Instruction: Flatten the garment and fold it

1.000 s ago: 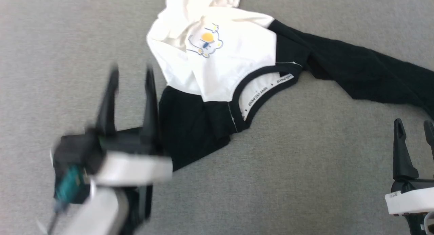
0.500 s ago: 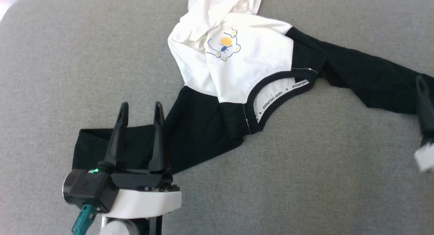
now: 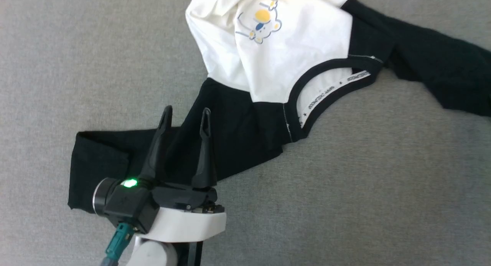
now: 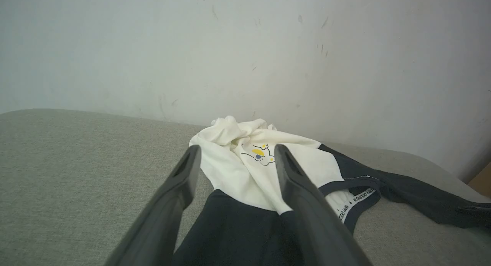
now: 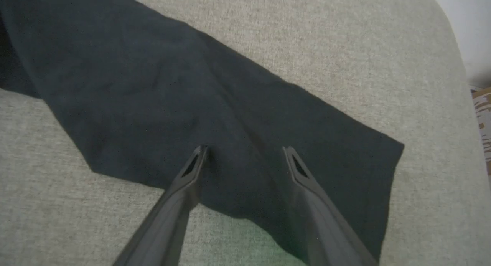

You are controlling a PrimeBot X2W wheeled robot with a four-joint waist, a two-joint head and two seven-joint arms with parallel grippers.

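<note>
Grey fabric surface (image 3: 383,181) — on it one garment (image 3: 287,66) (rumpled, sleeves spread).

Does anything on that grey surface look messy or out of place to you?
Yes: the garment is not flat. Its white body is bunched into a crumpled heap at the far end, and its black sleeves sprawl at different angles. The left gripper and right gripper are open over the sleeves, gripping nothing.

grey fabric surface (image 3: 383,189), scuffed white wall (image 4: 245,47)
</note>
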